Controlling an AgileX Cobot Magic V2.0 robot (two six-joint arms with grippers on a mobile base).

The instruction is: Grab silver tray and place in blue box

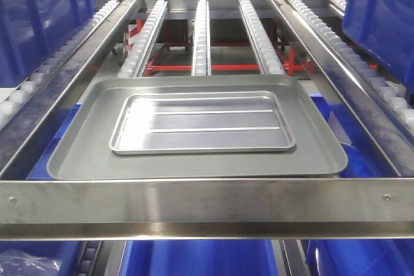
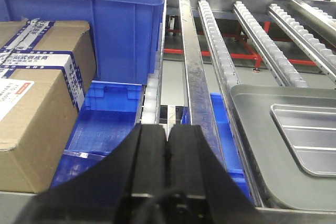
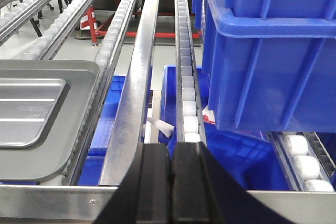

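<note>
Since the front view shows neither of my grippers, I judge them from the wrist cameras alone. My left gripper [image 2: 169, 148] has its fingers pressed together on nothing, and so has my right gripper [image 3: 170, 169]. The silver tray [image 1: 202, 124] lies flat inside the grey tray [image 1: 77, 156], cut off by the right edge of the left wrist view and the left edge of the right one. It lies ahead and to the right of my left gripper, ahead and to the left of my right, touching neither. A ribbed blue box [image 3: 273, 72] stands on rollers just right of my right gripper. The steel bar [image 1: 207, 208] hides much of what lies beneath.
</note>
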